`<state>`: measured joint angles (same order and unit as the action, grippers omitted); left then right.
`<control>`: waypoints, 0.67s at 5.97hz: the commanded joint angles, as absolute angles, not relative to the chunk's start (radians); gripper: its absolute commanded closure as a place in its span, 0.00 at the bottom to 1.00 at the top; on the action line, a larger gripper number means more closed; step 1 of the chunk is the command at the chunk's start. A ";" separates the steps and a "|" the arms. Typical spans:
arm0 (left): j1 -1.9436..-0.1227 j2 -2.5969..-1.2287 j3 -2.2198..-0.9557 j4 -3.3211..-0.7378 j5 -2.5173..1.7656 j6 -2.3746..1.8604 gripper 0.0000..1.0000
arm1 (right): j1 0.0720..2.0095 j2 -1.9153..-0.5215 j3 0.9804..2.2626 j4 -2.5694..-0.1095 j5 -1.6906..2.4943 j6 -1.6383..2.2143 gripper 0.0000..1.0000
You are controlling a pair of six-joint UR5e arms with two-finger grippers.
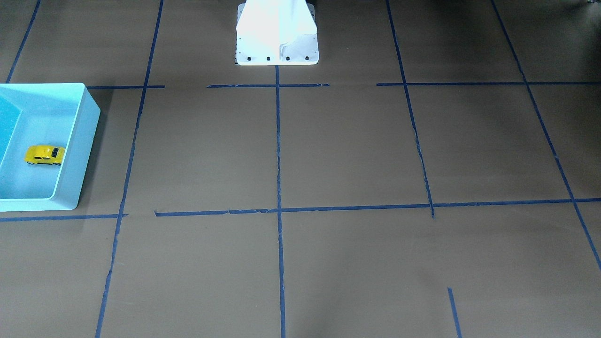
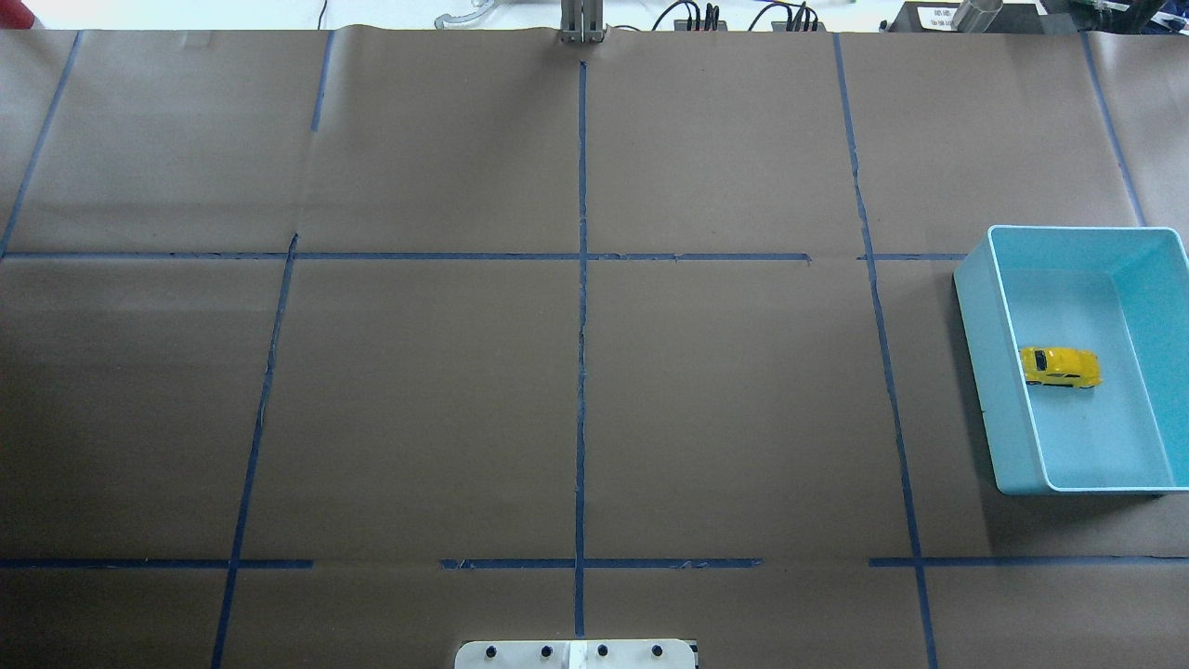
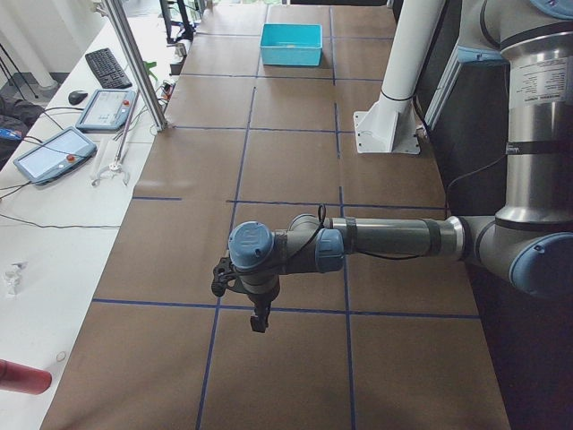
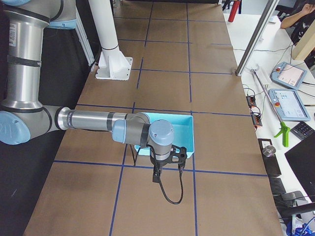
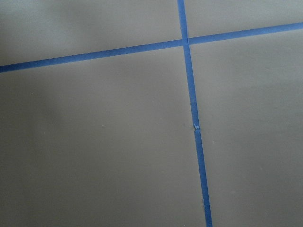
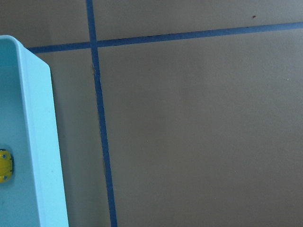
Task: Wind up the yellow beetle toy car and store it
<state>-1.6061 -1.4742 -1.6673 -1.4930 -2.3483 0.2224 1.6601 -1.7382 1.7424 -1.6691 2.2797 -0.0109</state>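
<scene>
Yellow beetle toy car (image 2: pixel 1060 366) sits on its wheels on the floor of the light blue bin (image 2: pixel 973 344), close by the inboard long wall. Bin is smooth plastic, rectangular, with a rounded rim, at the table's (image 2: pixel 418 400) right end. Surface is matte brown paper gridded with blue tape (image 2: pixel 581 372). Left gripper (image 3: pixel 260 315) and right gripper (image 4: pixel 158 173) are empty but show only side-on, so opening can't be told.
</scene>
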 commanded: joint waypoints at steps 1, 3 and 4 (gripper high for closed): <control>-1.606 -1.476 -1.666 -1.494 -2.345 0.222 0.00 | 1.661 -1.738 1.741 -1.669 2.279 -0.012 0.00; -1.605 -1.480 -1.667 -1.496 -2.349 0.222 0.00 | 1.661 -1.738 1.741 -1.669 2.279 -0.011 0.00; -1.603 -1.482 -1.664 -1.496 -2.347 0.222 0.00 | 1.660 -1.738 1.741 -1.669 2.279 -0.011 0.00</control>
<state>-1.6040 -1.4802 -1.6663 -1.4955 -2.3476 0.2224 1.6609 -1.7380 1.7411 -1.6690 2.2792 -0.0111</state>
